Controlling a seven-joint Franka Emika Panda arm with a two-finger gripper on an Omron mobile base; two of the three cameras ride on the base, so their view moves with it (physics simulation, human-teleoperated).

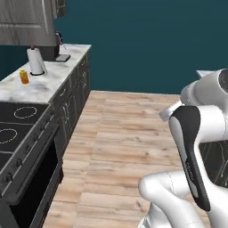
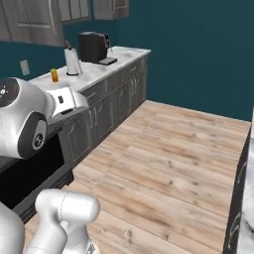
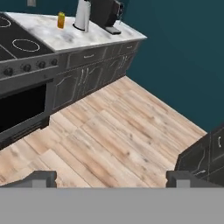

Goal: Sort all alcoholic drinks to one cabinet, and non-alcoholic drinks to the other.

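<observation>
Kitchen ahead: our gripper hangs wide open and empty over the wooden floor. We judge we are approaching the orange drink on the counter, beside the paper towel roll.

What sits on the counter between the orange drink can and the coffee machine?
A white paper towel roll stands upright between the orange can and the coffee machine, seen in the hand view and both base views.
</observation>
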